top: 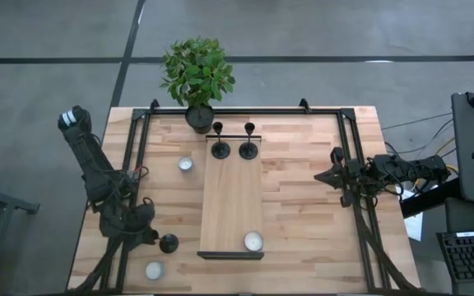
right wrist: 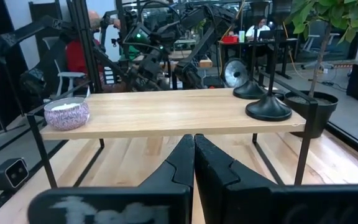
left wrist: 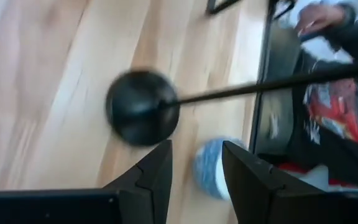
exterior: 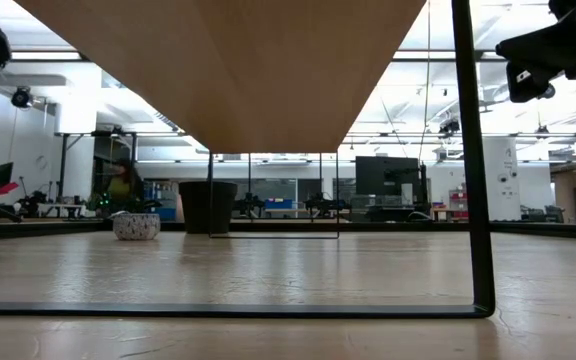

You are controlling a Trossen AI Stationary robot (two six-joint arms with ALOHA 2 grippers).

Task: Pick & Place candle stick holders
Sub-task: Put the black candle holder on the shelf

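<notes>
Two black candle stick holders (top: 220,148) (top: 248,150) stand on their disc bases at the far end of a raised wooden shelf (top: 231,205); they also show in the right wrist view (right wrist: 268,109) (right wrist: 248,92). A third holder (top: 169,242) stands on the table by the shelf's near left corner, and its disc base (left wrist: 143,107) and thin stem (left wrist: 260,87) show blurred in the left wrist view. My left gripper (top: 153,237) (left wrist: 194,149) is open just left of it, touching nothing that I can see. My right gripper (top: 321,175) (right wrist: 194,155) is shut and empty, right of the shelf.
White tealights sit on the shelf's near end (top: 253,241), on the table left of the shelf (top: 186,164) and near the front left edge (top: 154,270) (left wrist: 213,168). A potted plant (top: 197,78) stands at the far edge. The shelf's black legs (exterior: 473,200) stand on the table.
</notes>
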